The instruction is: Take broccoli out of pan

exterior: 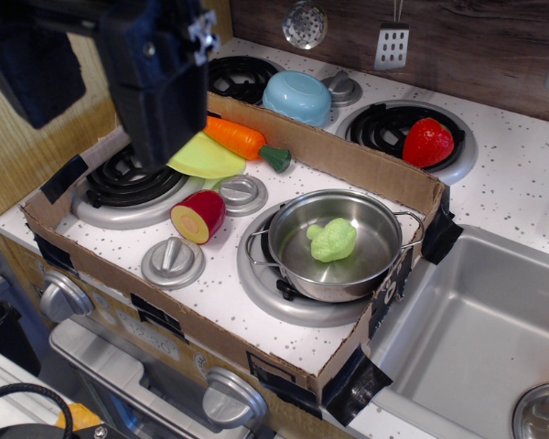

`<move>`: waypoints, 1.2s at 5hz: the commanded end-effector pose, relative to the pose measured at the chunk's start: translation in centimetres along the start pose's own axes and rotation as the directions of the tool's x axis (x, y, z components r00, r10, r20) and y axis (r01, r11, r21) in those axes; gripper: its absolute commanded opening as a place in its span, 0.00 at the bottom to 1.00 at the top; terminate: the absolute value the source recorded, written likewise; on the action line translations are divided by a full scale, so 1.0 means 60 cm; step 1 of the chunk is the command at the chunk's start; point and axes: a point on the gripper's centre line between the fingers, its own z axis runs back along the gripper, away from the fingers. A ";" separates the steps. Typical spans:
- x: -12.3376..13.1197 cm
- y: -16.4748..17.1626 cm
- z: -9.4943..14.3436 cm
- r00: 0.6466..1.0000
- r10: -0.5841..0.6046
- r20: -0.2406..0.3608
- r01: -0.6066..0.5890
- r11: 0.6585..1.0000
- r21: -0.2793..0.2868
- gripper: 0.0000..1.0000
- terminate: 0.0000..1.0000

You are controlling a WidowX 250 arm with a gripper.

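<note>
The broccoli, a small light-green lumpy floret, lies inside the pan, a shiny steel pot with two wire loop handles on the front right burner. My gripper is a dark blocky shape at the upper left, above the front left burner and well to the left of the pan. Its fingertips blend into the dark burner, but it is open. It holds nothing that I can see.
A cardboard wall fences the front burners. Inside it lie a yellow-green plate, a carrot and a halved red fruit. A light blue bowl and a strawberry sit behind. A sink is at the right.
</note>
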 end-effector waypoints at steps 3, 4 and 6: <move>0.074 0.004 -0.035 0.993 -0.111 0.044 0.110 0.993 0.034 1.00 0.00; 0.102 0.004 -0.061 0.986 -0.147 0.076 0.144 0.989 0.036 1.00 0.00; 0.140 0.024 -0.140 0.986 -0.145 0.079 0.149 0.988 -0.037 1.00 0.00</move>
